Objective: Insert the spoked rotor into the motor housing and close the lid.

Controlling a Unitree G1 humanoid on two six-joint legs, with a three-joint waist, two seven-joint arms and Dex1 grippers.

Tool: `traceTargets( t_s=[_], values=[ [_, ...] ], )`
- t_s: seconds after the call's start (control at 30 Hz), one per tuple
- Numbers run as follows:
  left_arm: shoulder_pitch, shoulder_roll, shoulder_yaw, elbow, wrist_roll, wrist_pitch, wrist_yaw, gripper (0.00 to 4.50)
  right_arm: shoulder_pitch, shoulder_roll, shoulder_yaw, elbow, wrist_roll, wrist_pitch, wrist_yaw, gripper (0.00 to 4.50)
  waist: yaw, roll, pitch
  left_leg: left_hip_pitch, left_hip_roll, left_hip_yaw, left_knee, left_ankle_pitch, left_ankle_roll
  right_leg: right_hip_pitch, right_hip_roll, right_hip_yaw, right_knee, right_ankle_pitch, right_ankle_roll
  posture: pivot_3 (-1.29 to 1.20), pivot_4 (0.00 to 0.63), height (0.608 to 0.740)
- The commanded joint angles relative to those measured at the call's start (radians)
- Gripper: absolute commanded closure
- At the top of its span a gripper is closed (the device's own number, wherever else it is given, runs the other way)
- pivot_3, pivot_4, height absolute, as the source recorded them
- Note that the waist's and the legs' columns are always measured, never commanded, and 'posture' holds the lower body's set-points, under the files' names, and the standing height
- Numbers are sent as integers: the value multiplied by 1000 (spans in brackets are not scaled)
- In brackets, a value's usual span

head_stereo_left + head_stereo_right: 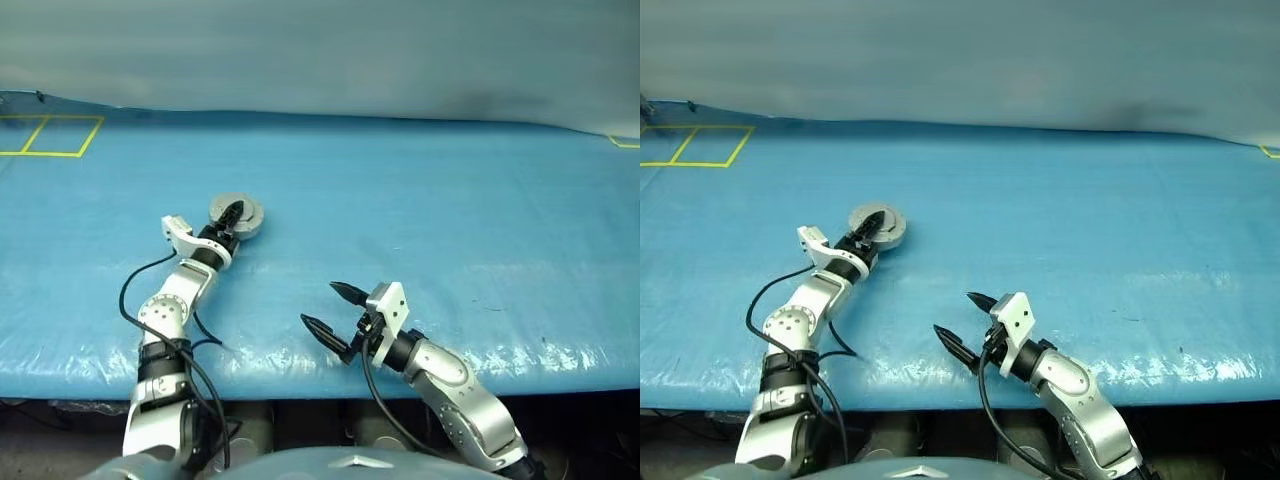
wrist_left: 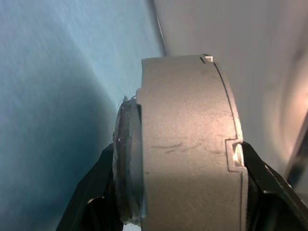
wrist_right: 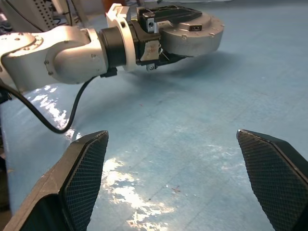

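My left gripper (image 1: pixel 233 213) is shut on the motor housing (image 1: pixel 250 222), a short grey metal puck, with one finger on each flat face. The puck hangs just above the blue table at the left middle, and the right wrist view shows it as the motor housing (image 3: pixel 192 33) with a shadow beneath. In the left wrist view the lid (image 2: pixel 124 178), thin and jagged-edged, lies against one face of the housing (image 2: pixel 187 144). The spoked rotor is out of view. My right gripper (image 1: pixel 320 305) is open and empty near the table's front edge.
A blue sheet (image 1: pixel 450 220) covers the table. Yellow tape squares (image 1: pixel 50 135) mark its far left corner and a bit of tape (image 1: pixel 625 142) the far right. A black cable (image 1: pixel 140 285) loops beside my left arm. The front edge (image 1: pixel 520 365) runs close under my right arm.
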State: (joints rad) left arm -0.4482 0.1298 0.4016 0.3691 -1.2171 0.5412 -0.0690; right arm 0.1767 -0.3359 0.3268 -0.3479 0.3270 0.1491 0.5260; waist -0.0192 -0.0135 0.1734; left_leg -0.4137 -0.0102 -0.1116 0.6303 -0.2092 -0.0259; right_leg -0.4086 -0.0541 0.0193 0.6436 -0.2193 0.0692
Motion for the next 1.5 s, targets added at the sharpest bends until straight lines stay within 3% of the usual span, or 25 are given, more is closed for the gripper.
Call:
traceTargets(
  t_s=[0.03,0.27,0.57,0.67,0.77,0.8,0.93,1.17,1.27,1.37,1.5],
  values=[
    [-155,41,32,129,67,-54,-72,2045,4,12,-10,19,-76,-88,-18,0,0,-1,0,0,0,0,0,0,0,0,0,0,0,1,1,0,150,740],
    [-401,73,78,523,215,-126,-139,2045,6,32,-8,58,-154,-127,-37,0,1,-2,1,0,-1,0,0,0,0,0,0,0,-1,1,2,0,150,740],
    [-466,71,112,702,341,-128,-163,2045,17,47,-1,54,-191,-113,-47,0,-7,-2,1,1,0,-1,-1,1,-1,0,0,0,1,1,2,0,150,740],
    [-431,78,127,676,355,-93,-146,1130,12,54,-1,58,-199,-107,-48,0,-8,-2,1,2,0,-1,-1,1,-1,1,0,0,1,2,3,0,150,740],
    [-363,81,134,585,358,-24,-123,129,11,61,1,61,-206,-101,-47,0,-17,-1,0,4,0,0,-1,1,-1,3,0,0,2,2,3,0,150,740],
    [-325,82,139,533,352,14,-107,33,10,63,3,62,-208,-99,-47,0,-21,-1,-1,5,0,0,-1,1,-1,4,0,1,2,2,3,0,150,740],
    [-169,75,152,293,314,171,-36,33,9,69,10,64,-208,-91,-42,0,-35,0,-2,19,1,1,-5,0,-1,15,0,2,1,0,1,0,150,740],
    [131,55,154,-173,160,454,81,33,-8,80,-12,65,-150,-54,-13,0,-37,4,-12,22,2,2,-4,0,-1,16,-1,2,2,-2,-4,0,150,740],
    [245,62,115,-358,107,499,36,33,-19,75,-30,71,-136,-49,-4,0,-29,4,-13,21,1,2,-3,0,-1,17,-1,3,2,-3,-5,0,150,740],
    [397,128,-51,-584,294,346,-87,33,-34,81,-62,77,-122,-52,-12,0,-20,4,-14,21,1,2,-3,0,-1,16,-1,3,2,-4,-6,0,150,740],
    [542,149,-218,-719,556,60,-180,33,-38,99,-98,81,-111,-55,-30,0,-7,4,-14,20,1,4,-4,0,-2,15,-2,4,1,-4,-8,0,150,740]
  ],
)
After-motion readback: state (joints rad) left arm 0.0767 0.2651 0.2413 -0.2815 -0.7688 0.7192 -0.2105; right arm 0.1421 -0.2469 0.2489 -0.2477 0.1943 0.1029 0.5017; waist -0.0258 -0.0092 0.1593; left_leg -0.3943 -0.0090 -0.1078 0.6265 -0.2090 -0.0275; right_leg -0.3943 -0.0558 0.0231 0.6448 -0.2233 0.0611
